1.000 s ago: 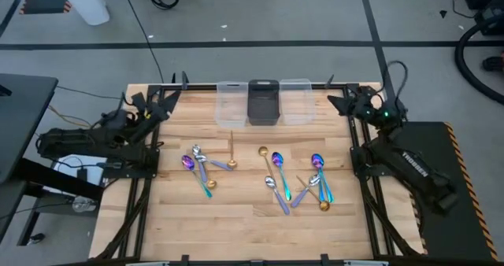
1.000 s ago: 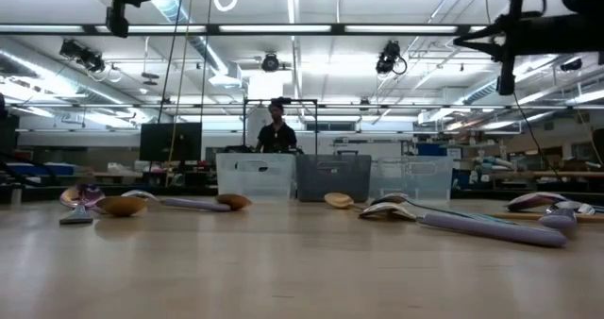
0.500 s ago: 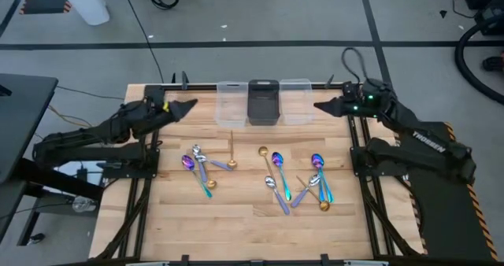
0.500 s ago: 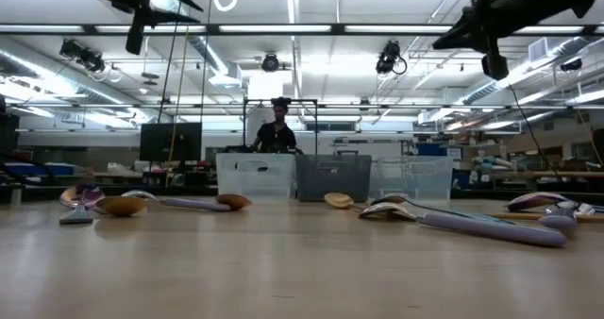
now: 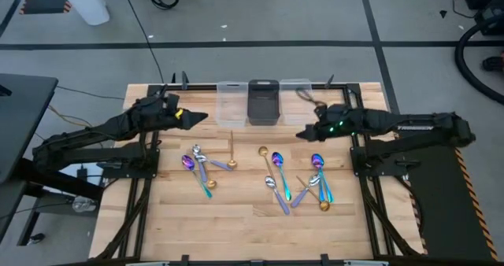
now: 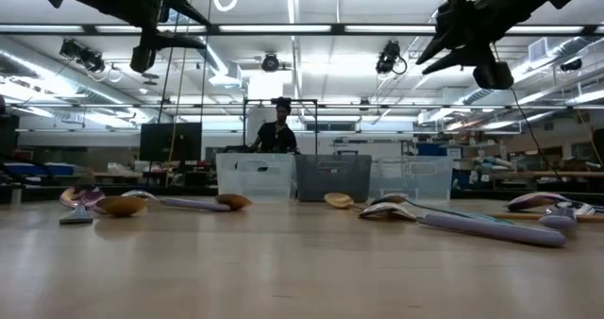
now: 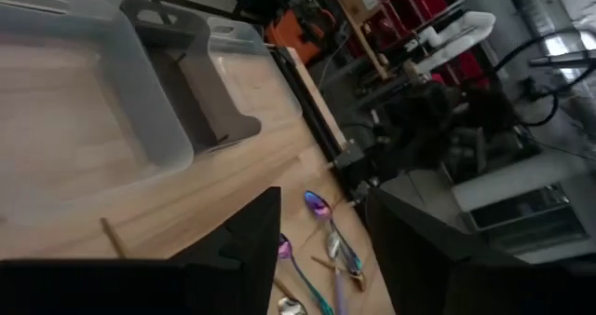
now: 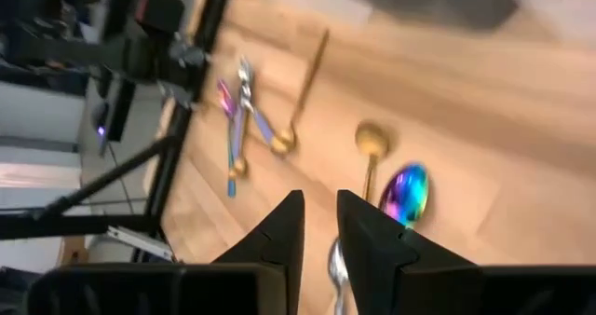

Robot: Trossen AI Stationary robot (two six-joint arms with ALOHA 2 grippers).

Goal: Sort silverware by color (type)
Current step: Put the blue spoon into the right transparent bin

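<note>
Left gripper (image 5: 203, 117) hangs at ten o'clock, fingers spread wide, empty. Right gripper (image 5: 302, 134) at two o'clock, a narrow gap, empty. Spoons (image 5: 277, 182) scattered mid-table, tangled clusters overlapping, individual finishes hard to separate.

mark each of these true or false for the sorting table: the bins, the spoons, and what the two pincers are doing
1. Three small rectangular bins stand in a row at the table's far edge, the dark bin in the middle. True.
2. Several spoons already lie in the left clear plastic bin. False: it looks empty, and all the spoons lie on the wooden table.
3. The left pincer is open and holds nothing. True.
4. The right pincer carries a gold spoon. False: nothing is between its fingers, which stand a little apart.
5. A slim gold metal spoon lies on the wood in front of the left clear bin. True.
</note>
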